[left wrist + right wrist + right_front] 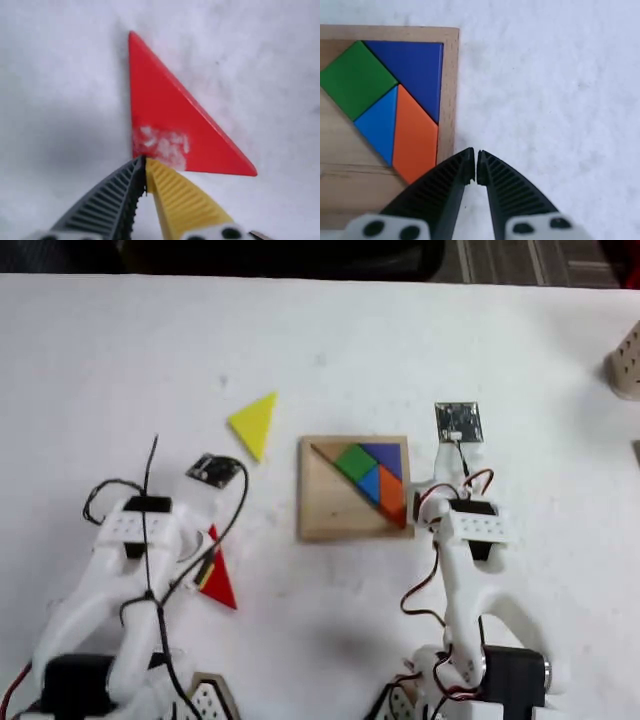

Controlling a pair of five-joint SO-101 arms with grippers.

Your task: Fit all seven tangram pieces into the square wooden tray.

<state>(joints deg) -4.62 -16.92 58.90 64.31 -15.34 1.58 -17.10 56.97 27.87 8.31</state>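
Red triangle lies flat on the table, left of the tray, with the left gripper pressed together, tips at its edge. Thin, stiff, light and likely slick, it wants a pinch across two edges near a corner. Right gripper sits closed just beside the tray.

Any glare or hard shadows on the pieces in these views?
Left wrist view: whitish speckled patch on the red triangle by the left gripper tips, glare or scuff, cannot tell; soft shadow on the table beside.
Right wrist view: no glare on the dark blue triangle or orange parallelogram in the wooden tray.
High view: only soft shadows; yellow triangle evenly lit.
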